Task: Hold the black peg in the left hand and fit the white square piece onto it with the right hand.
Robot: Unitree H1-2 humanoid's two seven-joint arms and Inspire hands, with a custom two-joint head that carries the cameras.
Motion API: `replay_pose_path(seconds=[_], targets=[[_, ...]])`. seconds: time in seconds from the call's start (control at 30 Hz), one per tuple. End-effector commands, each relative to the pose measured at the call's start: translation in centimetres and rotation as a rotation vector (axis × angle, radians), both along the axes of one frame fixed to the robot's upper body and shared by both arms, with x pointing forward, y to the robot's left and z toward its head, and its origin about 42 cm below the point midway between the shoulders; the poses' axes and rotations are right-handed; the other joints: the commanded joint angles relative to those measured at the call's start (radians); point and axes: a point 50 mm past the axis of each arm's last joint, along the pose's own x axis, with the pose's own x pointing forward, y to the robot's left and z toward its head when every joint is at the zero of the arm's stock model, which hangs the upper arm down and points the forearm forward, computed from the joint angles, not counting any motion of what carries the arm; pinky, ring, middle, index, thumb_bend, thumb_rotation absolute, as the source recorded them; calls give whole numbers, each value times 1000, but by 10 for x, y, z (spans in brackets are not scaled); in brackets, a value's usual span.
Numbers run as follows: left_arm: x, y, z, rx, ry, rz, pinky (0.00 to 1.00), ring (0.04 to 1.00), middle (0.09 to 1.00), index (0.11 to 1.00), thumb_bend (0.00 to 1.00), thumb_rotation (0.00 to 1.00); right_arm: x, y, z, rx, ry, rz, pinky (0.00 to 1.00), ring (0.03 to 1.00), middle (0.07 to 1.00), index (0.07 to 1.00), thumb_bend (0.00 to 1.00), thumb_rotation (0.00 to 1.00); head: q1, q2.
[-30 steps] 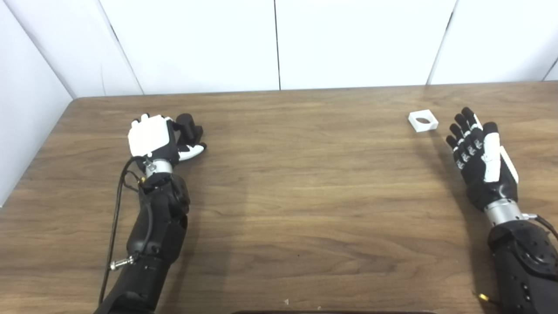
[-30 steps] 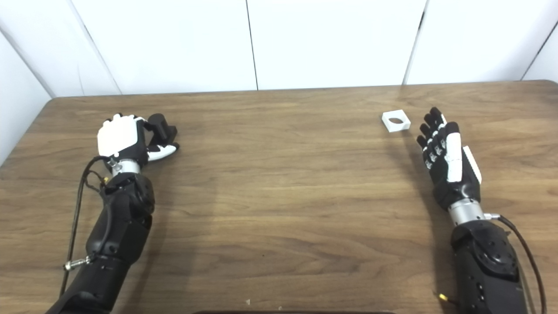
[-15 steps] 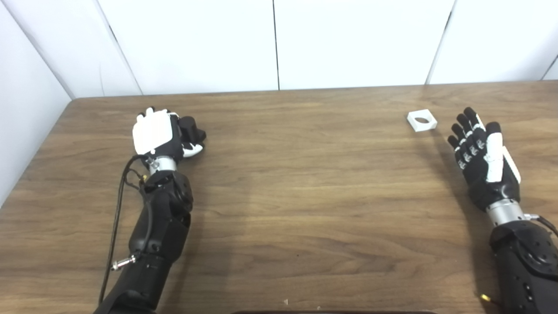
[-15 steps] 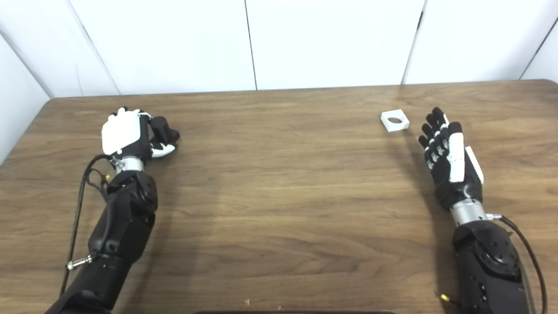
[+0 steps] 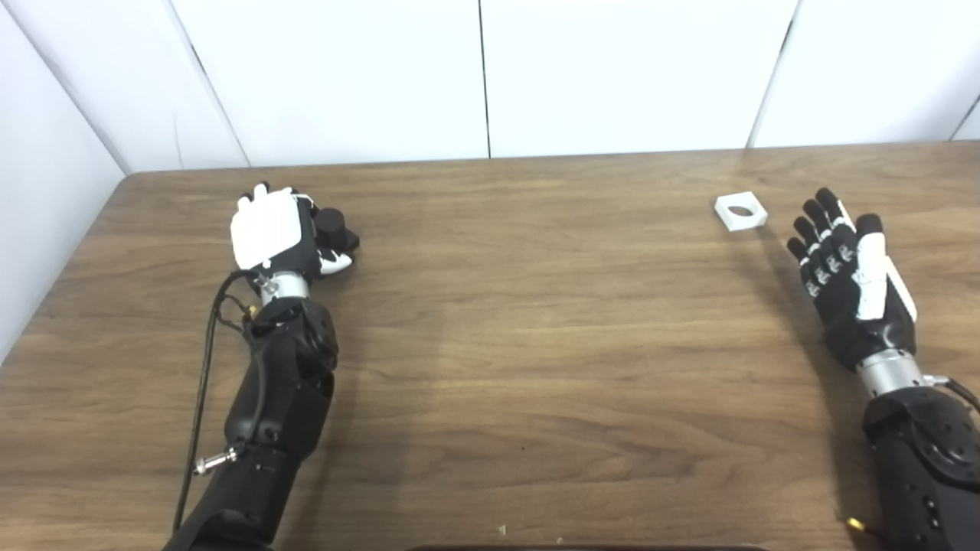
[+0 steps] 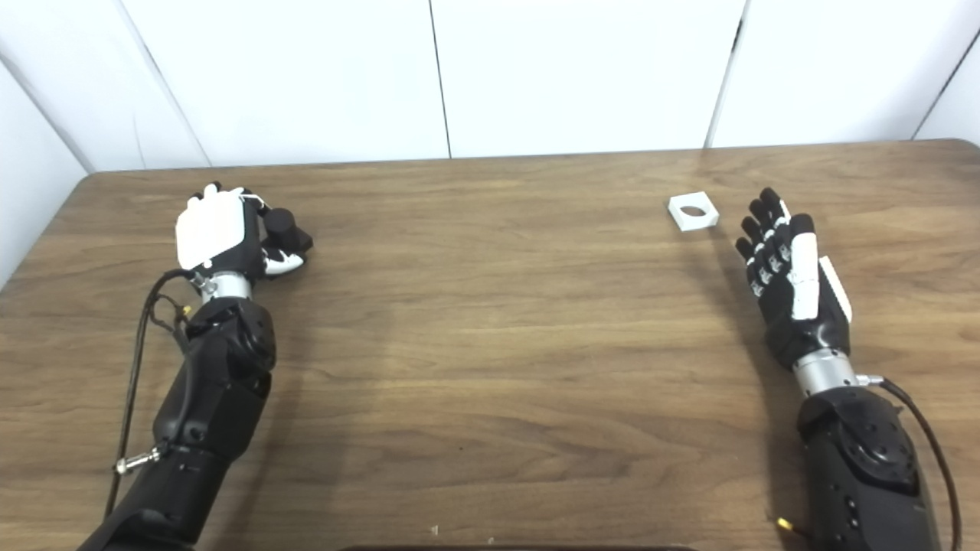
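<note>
Left robot hand (image 5: pixel 277 239) grips the black cylindrical peg (image 5: pixel 331 226); right robot hand (image 5: pixel 850 275), fingers spread and empty, sits near the white square plastic piece (image 5: pixel 740 212).

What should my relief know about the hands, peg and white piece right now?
Left hand: shut on the black peg, far left of the table.
Right hand: open, empty, palm up, near the white square piece but not touching it.
Piece lies flat on the table, hole up.
Done: peg grasped.
Left: pick up the piece with the right hand, bring both together, fit it onto the peg.
</note>
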Motion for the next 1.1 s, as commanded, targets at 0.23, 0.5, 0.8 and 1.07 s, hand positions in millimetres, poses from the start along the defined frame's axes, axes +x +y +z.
replay_pose_path(seconds=[0.23,0.5,0.8,1.07], targets=[[0,8,15,23,-45,7,1000,996,876,487,521,64,-12,-5,-20,1,57,-3,1000,1000,1000,1000,618,1000,-2,0],[-14,-8,16,-45,-84,-65,1000,1000,874,485,523,58,-11,-1,-21,3,61,-2,1000,1000,1000,1000,610,1000,-6,1],[-38,-30,12,-89,-78,-121,1000,1000,878,488,520,62,-10,4,-20,7,56,-3,1000,1000,1000,1000,620,1000,-18,7],[-58,-53,11,-129,-66,-189,1000,988,869,489,522,61,-12,9,-22,15,64,7,1000,1000,1000,1000,615,1000,-32,9]])
